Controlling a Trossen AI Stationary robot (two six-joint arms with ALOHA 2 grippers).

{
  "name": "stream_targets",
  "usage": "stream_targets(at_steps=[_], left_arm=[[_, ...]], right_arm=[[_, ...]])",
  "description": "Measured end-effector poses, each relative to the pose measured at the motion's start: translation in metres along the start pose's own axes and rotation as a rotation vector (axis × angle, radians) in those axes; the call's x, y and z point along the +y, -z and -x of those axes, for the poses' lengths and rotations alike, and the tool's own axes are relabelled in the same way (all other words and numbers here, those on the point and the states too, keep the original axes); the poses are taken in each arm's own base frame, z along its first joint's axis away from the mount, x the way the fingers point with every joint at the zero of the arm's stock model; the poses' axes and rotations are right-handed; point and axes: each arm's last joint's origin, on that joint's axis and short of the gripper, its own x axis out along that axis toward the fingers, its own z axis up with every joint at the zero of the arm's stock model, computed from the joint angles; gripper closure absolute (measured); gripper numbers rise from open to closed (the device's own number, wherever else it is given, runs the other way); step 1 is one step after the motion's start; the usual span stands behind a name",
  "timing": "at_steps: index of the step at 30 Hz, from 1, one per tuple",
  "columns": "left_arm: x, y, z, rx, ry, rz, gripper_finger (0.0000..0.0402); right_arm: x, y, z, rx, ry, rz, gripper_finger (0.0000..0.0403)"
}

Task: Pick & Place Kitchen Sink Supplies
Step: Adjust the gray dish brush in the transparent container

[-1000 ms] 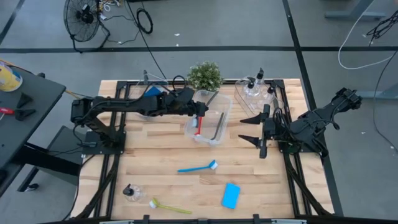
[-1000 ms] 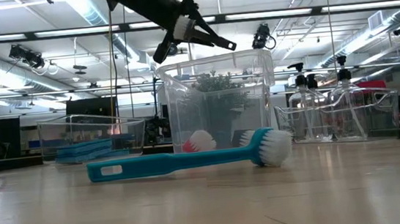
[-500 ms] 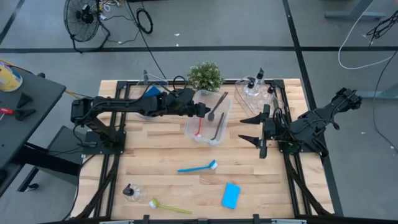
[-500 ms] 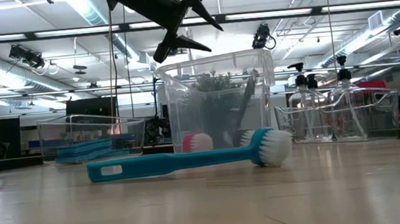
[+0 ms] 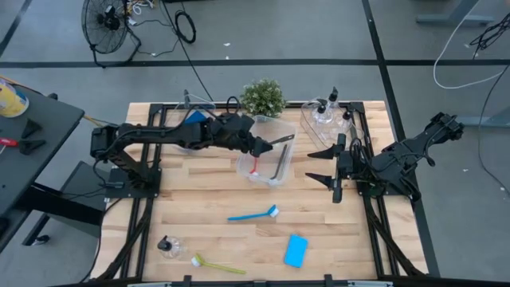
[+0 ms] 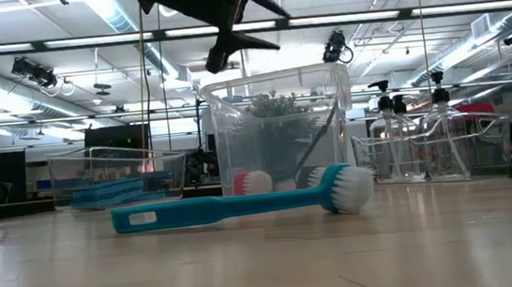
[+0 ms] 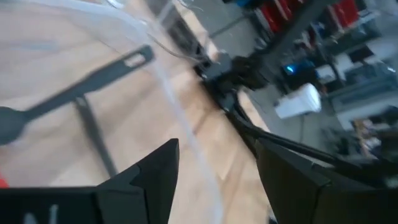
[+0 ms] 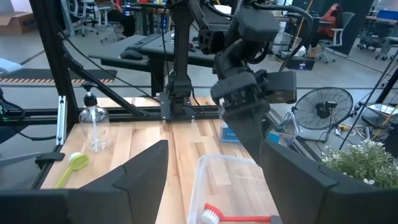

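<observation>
In the high view the left claw [image 5: 269,146] sits over the clear bin [image 5: 280,171] near the middle of the frame, a little above center. Its fingers are spread and hold nothing. A grey brush [image 5: 280,140] leans inside the bin against its right wall just beside the fingertips, and a red brush [image 5: 254,162] and another dark brush [image 5: 279,165] lie inside the bin.

The right claw [image 5: 323,165] waits right of center, above the tabletop [image 5: 199,195], fingers spread wide and empty.

A blue brush [image 5: 253,214] lies on the bare wood below the bin, bristles toward the right. A blue sponge [image 5: 296,249] rests at lower center, well apart from it. At lower left a small clear pump bottle [image 5: 166,246] stands near a yellow-green brush [image 5: 217,265]. More pump bottles [image 5: 330,112] stand in a second clear bin at upper right, beside a potted plant [image 5: 263,96].

In the low view the blue brush lies in front of the bin, and the left claw hangs open above the bin's rim at the top of the frame.
</observation>
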Motion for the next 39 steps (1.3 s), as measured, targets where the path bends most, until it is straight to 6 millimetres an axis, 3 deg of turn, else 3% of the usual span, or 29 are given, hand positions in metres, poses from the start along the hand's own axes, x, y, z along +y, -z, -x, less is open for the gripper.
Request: stream_targets(at_steps=[6,10,19,24,28,35,39], left_arm=[[-0.011,-0.003,0.001,0.030,0.154,-0.101,0.0194],[-0.011,-0.002,0.002,0.019,0.146,-0.134,0.0199],[-0.014,0.001,0.001,-0.007,0.157,-0.585,0.0200],[-0.015,0.002,0.001,-0.004,0.165,-0.578,0.0200],[-0.020,0.001,0.002,-0.003,0.247,-0.585,0.0200],[-0.023,0.001,0.003,0.018,0.308,-0.513,0.0200],[-0.030,-0.001,0.005,0.017,0.428,-0.522,0.0203]], right_arm=[[0.000,0.000,0.000,0.000,0.000,0.000,0.0147],[0.000,0.000,0.000,0.000,0.000,0.000,0.0147],[0.000,0.000,0.000,0.000,0.000,-0.005,0.0147],[-0.001,0.000,0.000,-0.002,0.020,-0.040,0.0147],[-0.005,0.000,0.000,-0.022,0.164,-0.095,0.0147],[-0.021,0.000,-0.008,-0.030,0.326,-0.182,0.0154],[-0.035,0.005,-0.016,0.009,0.367,-0.224,0.0175]])
